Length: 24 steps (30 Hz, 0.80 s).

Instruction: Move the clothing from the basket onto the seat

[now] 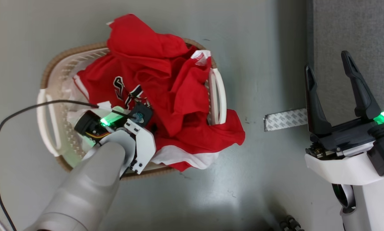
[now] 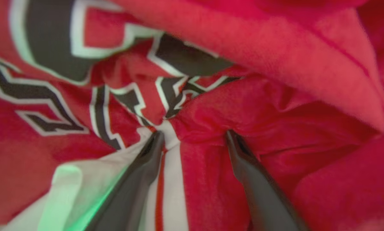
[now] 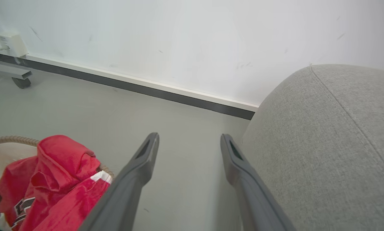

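Note:
The clothing (image 1: 166, 80), a red jersey with white panels and dark lettering, lies heaped in the white, brown-rimmed basket (image 1: 47, 109) and spills over its right rim. My left wrist (image 1: 128, 128) reaches down into the pile. In the left wrist view my left gripper (image 2: 194, 136) is open, its fingertips (image 2: 156, 141) pressed into the cloth (image 2: 275, 80) with a fold lying between them. My right gripper (image 1: 327, 62) stands open and empty at the edge of the grey seat (image 1: 355, 32). The right wrist view shows its gripper (image 3: 188, 138) beside the seat (image 3: 323, 144), with the clothing (image 3: 60, 179) and basket rim (image 3: 6, 140) at lower left.
A strip of patterned tape (image 1: 285, 119) lies on the grey floor between basket and seat. A black cable (image 1: 6, 122) loops left of the basket. A white wall with a dark baseboard (image 3: 147, 86) stands beyond, with a wheeled stand foot (image 3: 19, 81) at far left.

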### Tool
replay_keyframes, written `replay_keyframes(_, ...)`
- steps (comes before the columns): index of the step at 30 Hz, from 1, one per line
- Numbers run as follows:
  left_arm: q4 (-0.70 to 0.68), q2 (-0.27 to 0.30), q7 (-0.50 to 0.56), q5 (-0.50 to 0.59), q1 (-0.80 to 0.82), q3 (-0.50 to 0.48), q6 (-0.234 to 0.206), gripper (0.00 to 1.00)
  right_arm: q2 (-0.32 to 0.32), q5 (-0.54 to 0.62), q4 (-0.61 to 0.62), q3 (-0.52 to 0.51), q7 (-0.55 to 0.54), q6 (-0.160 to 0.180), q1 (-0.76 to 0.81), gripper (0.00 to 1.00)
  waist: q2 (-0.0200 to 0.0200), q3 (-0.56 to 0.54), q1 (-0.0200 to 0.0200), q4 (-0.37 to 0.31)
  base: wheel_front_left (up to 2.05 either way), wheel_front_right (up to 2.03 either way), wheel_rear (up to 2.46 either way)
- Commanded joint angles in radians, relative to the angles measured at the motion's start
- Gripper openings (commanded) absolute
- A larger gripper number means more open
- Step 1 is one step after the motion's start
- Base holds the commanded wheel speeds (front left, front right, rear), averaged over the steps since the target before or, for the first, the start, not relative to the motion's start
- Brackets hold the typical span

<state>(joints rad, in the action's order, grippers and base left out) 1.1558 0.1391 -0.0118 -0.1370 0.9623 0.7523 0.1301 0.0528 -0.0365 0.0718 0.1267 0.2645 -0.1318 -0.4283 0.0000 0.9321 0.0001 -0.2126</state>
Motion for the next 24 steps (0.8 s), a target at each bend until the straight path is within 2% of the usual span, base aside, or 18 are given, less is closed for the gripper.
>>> replay_keyframes(1,0.024,0.004,0.003,-0.004,-0.006,0.006,-0.001,1.00,-0.003,0.001,0.010,-0.001,0.000,0.002,0.003,1.00,0.0000,0.009,-0.0001,-0.010,0.00,0.00,0.00)
replay_keyframes(3,0.042,-0.010,-0.002,-0.009,-0.007,0.020,0.001,1.00,-0.003,0.005,0.013,-0.005,0.000,0.002,0.006,1.00,0.0000,0.013,-0.0001,-0.014,0.00,0.00,0.00)
replay_keyframes(4,0.044,-0.019,-0.010,-0.013,-0.010,0.030,0.002,0.47,-0.003,0.006,0.014,-0.007,0.000,0.002,0.008,1.00,0.0000,0.014,-0.0001,-0.015,0.00,0.00,0.00)
replay_keyframes(5,0.046,-0.025,-0.018,-0.017,-0.007,0.037,0.002,0.09,-0.002,0.007,0.015,-0.009,0.000,0.002,0.009,1.00,0.0000,0.014,-0.0001,-0.015,0.00,0.00,0.00)
replay_keyframes(6,0.047,-0.029,-0.029,-0.017,-0.002,0.050,0.002,0.00,-0.001,0.009,0.016,-0.012,0.000,0.002,0.011,1.00,0.0000,0.014,-0.0001,-0.013,0.00,0.00,0.00)
replay_keyframes(11,0.048,-0.044,-0.104,-0.060,0.010,0.057,0.001,0.00,0.001,0.009,0.000,-0.017,0.000,0.002,0.009,1.00,0.0000,-0.011,-0.0001,0.001,0.00,0.00,0.00)
replay_keyframes(15,0.030,-0.056,-0.182,-0.139,-0.003,0.024,0.001,0.00,0.000,-0.002,-0.017,-0.022,0.000,0.002,0.009,1.00,0.0000,-0.064,-0.0001,0.020,0.00,0.00,0.00)
replay_keyframes(20,-0.004,-0.060,-0.234,-0.204,-0.060,0.022,0.000,0.00,-0.001,-0.012,-0.048,-0.038,0.000,0.002,0.031,1.00,0.0000,-0.178,-0.0001,0.063,0.00,0.00,0.00)
replay_keyframes(24,-0.039,-0.041,-0.247,-0.239,-0.129,0.031,0.000,0.00,-0.001,-0.020,-0.078,-0.048,0.000,0.002,0.064,1.00,0.0000,-0.294,-0.0001,0.100,0.00,0.00,0.00)
